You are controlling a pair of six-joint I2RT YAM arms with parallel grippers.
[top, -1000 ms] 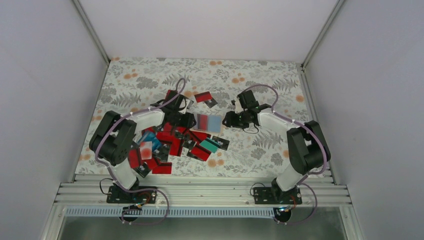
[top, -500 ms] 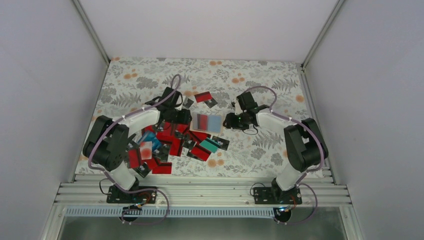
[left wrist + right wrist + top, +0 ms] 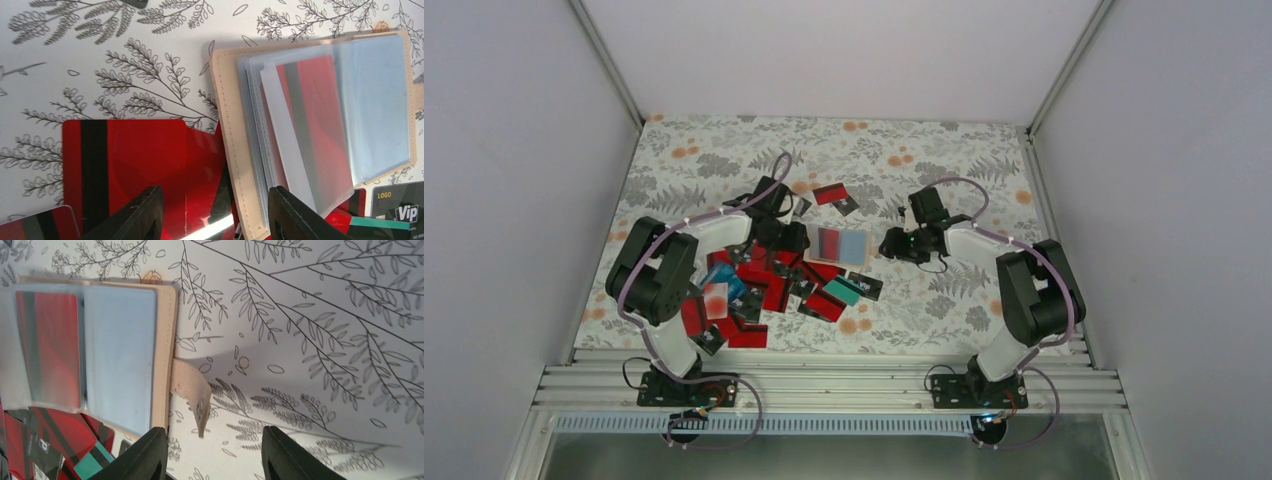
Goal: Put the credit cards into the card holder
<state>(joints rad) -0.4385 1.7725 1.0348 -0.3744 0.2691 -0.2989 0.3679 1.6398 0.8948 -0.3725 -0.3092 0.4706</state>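
Note:
The card holder (image 3: 841, 244) lies open on the floral cloth, tan-edged with clear sleeves. One sleeve holds a red card (image 3: 312, 125). My left gripper (image 3: 789, 238) is at its left edge, open (image 3: 215, 200). One finger is over loose red credit cards (image 3: 125, 165), the other over the holder's sleeves (image 3: 250, 125), and nothing is gripped. My right gripper (image 3: 892, 245) is just right of the holder (image 3: 120, 350), open (image 3: 211, 437). The holder's tan strap (image 3: 192, 387) curls up ahead of the gap. More credit cards (image 3: 754, 290) are heaped in front of the left arm.
A red and black card (image 3: 836, 196) lies apart behind the holder. A teal card (image 3: 842, 291) and a black Vip card (image 3: 395, 212) sit near its front edge. White walls and metal posts (image 3: 609, 65) close in the cloth.
My right gripper has drawn back a little to the right of the holder. The left arm's elbow has shifted while its gripper stayed at the holder's left edge.

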